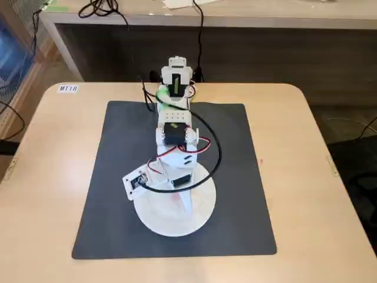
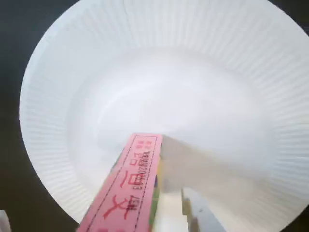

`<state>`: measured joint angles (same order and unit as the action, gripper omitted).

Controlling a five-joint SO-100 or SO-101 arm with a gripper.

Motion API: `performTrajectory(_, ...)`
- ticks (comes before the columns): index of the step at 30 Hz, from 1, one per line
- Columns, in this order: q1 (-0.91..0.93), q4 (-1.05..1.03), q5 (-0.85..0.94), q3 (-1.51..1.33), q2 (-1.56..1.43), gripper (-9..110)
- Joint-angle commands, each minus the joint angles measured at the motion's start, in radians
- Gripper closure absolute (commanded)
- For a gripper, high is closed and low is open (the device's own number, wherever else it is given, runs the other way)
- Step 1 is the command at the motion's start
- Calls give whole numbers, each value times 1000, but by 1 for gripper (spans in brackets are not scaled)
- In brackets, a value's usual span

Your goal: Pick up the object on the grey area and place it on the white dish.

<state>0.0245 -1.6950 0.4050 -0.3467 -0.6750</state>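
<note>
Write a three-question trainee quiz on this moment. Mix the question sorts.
1. True or false: the gripper is over the white dish.
2. In the wrist view, the pink box appears: A) lying on the grey mat, B) at the fingers above the dish, C) on the wooden table.
3. Fill in: the dish's rim is faintly ____.

Key: 1 true; 2 B; 3 ribbed.
</note>
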Motion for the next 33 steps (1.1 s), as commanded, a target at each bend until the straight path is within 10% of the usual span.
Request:
performTrajectory(1, -5, -5, 3, -25, -132, 56)
performTrajectory(12, -5, -5, -97, -71, -434, 57)
performTrajectory(19, -14, -5, -244, -124, -782, 101)
performTrajectory(23, 3, -3, -278, -193, -920, 101)
performTrajectory(33, 28, 281, -413, -1005, -1560, 101)
